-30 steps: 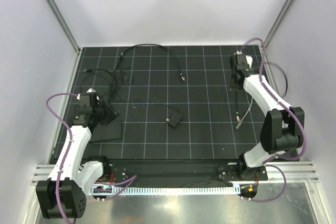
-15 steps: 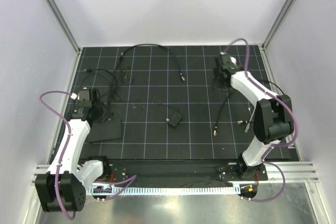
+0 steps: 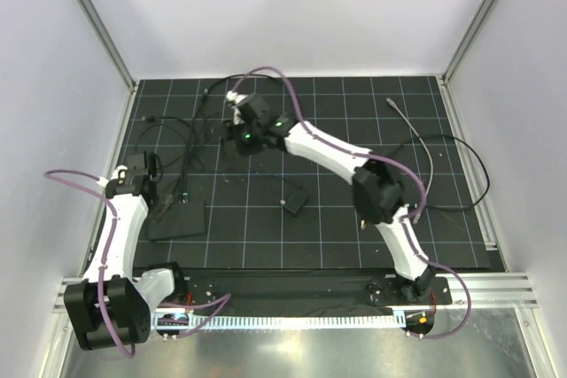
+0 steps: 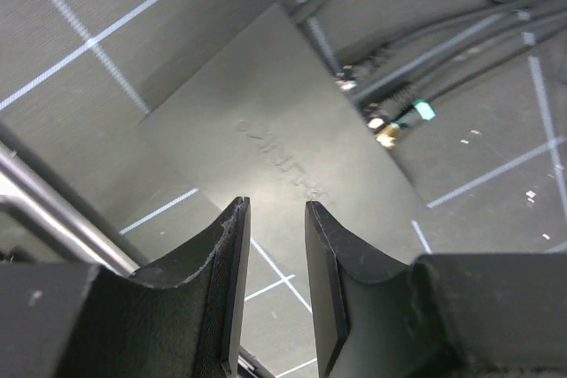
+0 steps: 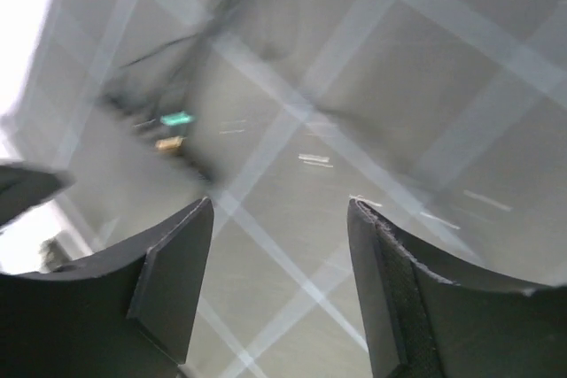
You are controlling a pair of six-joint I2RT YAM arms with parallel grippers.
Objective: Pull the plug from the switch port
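The flat black box (image 4: 266,143) lies on the mat, also seen at the left (image 3: 177,219) from above. Several cables are plugged into its narrow edge, where the switch port (image 4: 359,86) sits. One plug (image 4: 399,112) carries a green tag. My left gripper (image 4: 275,210) hovers over the box's near half, open by a narrow gap with nothing between its fingers. It sits at the box's left end (image 3: 152,181). My right gripper (image 5: 282,205) is open and empty over bare mat. It reaches across to the left-centre (image 3: 237,141), apart from the box. Its view is blurred.
A small black square block (image 3: 295,200) lies mid-mat with a cable attached. Tangled thin cables (image 3: 190,130) spread behind the box. A loose black cable (image 3: 443,143) loops at the right, its connectors (image 3: 392,104) near the front. Metal frame rails border the mat.
My right arm swung from the far right across to the left-centre; its gripper opened and the cable it carried now lies on the right. My left arm shifted slightly left.
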